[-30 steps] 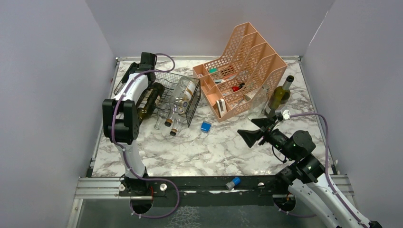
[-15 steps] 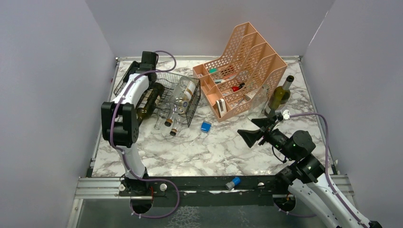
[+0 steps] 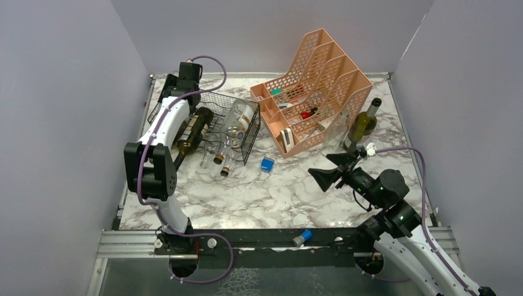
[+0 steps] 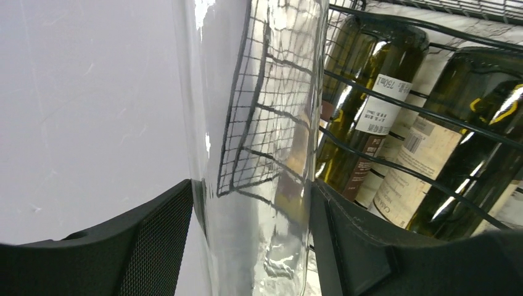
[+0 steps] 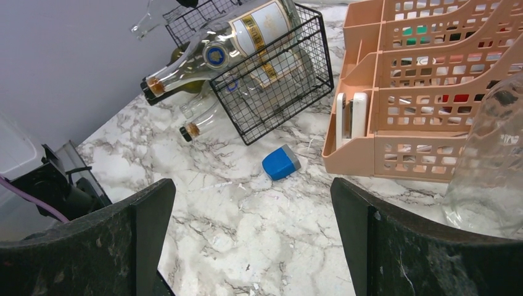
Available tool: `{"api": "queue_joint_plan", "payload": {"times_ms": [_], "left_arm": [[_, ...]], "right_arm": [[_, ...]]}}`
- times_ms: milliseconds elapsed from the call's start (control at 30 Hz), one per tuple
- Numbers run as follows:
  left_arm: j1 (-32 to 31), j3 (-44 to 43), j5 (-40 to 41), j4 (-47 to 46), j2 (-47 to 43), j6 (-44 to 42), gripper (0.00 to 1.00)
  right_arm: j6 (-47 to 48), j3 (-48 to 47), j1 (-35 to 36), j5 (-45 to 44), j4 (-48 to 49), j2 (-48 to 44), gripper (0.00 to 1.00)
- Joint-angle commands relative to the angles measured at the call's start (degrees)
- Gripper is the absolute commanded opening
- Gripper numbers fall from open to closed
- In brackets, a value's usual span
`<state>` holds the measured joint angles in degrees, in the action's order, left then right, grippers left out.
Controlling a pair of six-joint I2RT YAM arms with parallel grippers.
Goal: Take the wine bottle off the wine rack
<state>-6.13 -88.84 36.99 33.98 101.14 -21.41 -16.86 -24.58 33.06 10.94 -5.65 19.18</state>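
Your L fingers [image 4: 154,246] are clamped on the clear glass bottle [image 4: 259,154]. It fills the gap btwn them, one finger on each side, and its body runs up out of the wrist view. It sits at the far-left corner of the black wine rack [image 3: 250,139], outside the mesh; can't tell if it touches the wire. Dark green bottles [image 4: 370,123] lie inside the rack. Your R fingers [image 5: 145,234] are spread wide over the counter [image 3: 277,191], nothing btwn them, well apart from the rack.
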Motion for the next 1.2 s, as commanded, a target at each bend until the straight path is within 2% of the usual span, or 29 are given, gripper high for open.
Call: {"api": "queue_joint_plan", "payload": {"times_ms": [0, 300, 533, 700, 900, 1167], "left_arm": [[-0.4, -0.4, -3.8, 0.0, -3.3, 4.4, 0.51], [-0.6, -4.7, -11.4, 5.4, -6.6, 10.7, 0.49], [-0.6, -5.7, -19.8, 7.4, -10.0, 14.4, 0.49], [-0.6, -5.5, -23.5, 7.4, -12.0, 15.1, 0.44], [-0.6, -5.4, -26.6, 7.7, -13.4, 16.2, 0.43], [-0.5, -5.5, -33.7, 7.6, -15.1, 19.3, 0.41]], "right_arm": [[0.9, 0.7, 0.4, -1.7, 1.7, -0.2, 1.00], [1.9, 1.3, 0.5, -2.1, 2.7, -1.3, 1.00], [-1.6, 0.4, 0.4, -1.8, 2.6, -3.6, 1.00], [-1.4, 0.3, 0.4, -0.8, 2.6, -4.0, 1.00], [-0.6, -0.7, 0.4, -1.3, 2.2, -1.1, 1.00], [3.1, -5.8, 0.4, 4.1, 1.2, 5.7, 1.00]]}}
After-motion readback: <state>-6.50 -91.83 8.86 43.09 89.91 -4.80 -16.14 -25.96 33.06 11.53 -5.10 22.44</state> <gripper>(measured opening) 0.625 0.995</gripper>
